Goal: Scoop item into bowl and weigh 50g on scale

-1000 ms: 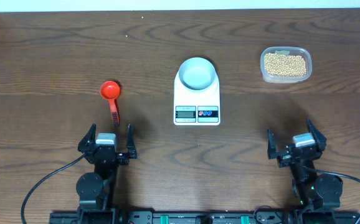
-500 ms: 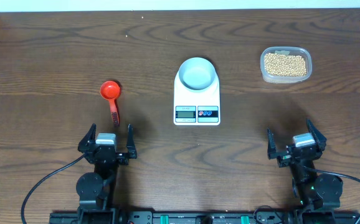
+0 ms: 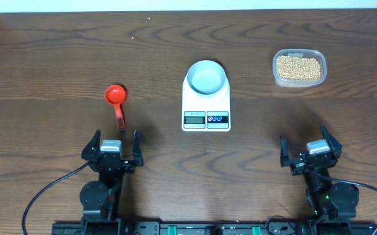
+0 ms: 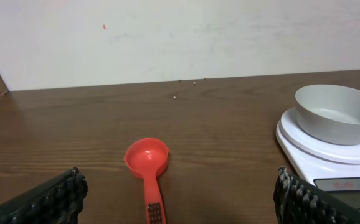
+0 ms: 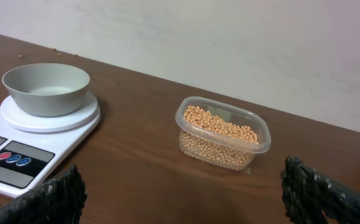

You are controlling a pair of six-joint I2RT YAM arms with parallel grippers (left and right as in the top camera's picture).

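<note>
The pale blue-white bowl stands empty on the white scale in the middle of the table; both also show in the left wrist view as bowl and scale, and in the right wrist view as bowl and scale. The tan beans fill a clear tub at the back right. A red scoop lies left of the scale, handle toward me. My left gripper is open just short of the scoop's handle. My right gripper is open, well short of the tub.
The clear plastic tub holding the beans sits near the table's far right. A pale wall runs along the table's far edge. A few stray specks lie by that edge.
</note>
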